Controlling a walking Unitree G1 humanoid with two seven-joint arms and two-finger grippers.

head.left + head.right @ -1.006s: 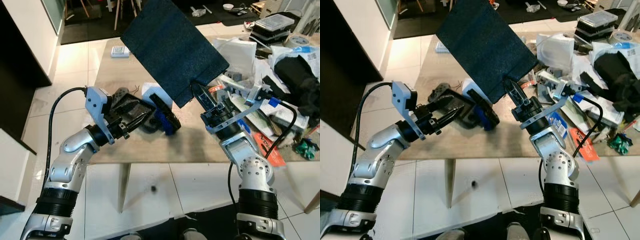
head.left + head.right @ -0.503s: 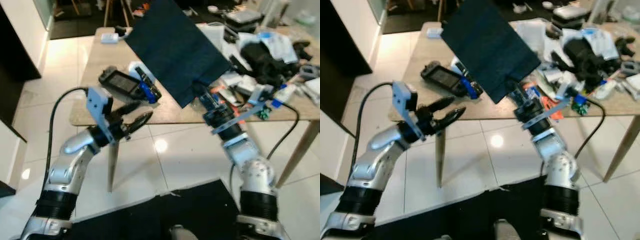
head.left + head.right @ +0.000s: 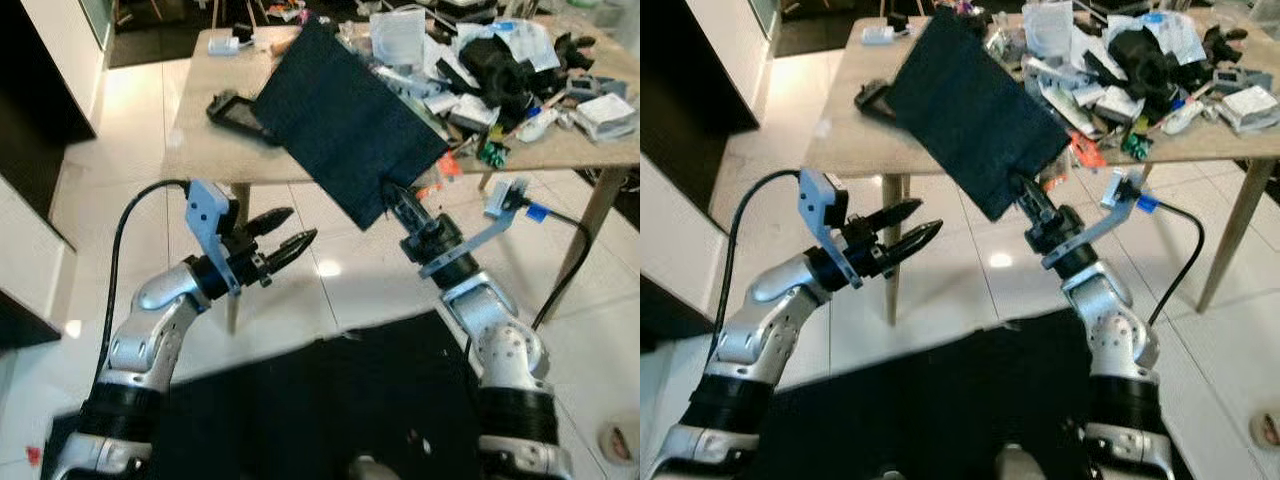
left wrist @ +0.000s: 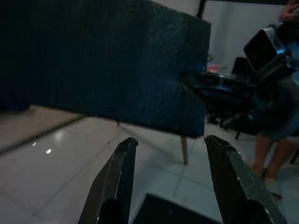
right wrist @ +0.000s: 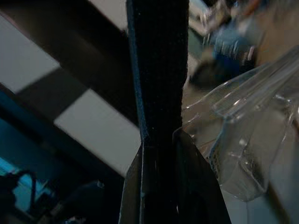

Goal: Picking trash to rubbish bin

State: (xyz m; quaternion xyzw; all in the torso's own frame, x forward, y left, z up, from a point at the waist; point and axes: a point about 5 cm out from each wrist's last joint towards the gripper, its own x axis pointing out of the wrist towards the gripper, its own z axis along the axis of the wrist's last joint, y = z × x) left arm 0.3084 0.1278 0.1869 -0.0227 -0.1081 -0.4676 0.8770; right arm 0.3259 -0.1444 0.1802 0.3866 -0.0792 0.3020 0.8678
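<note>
A flat, dark navy rectangular sheet of coarse, felt-like material (image 3: 345,120) is held up in the air, tilted so its long side runs from about 11 o'clock down to 5 o'clock. The middle of its lower short edge at 5 o'clock is pinched in the right gripper (image 3: 398,200). The sheet looks stiff and unfolded, its face toward the head camera.
</note>
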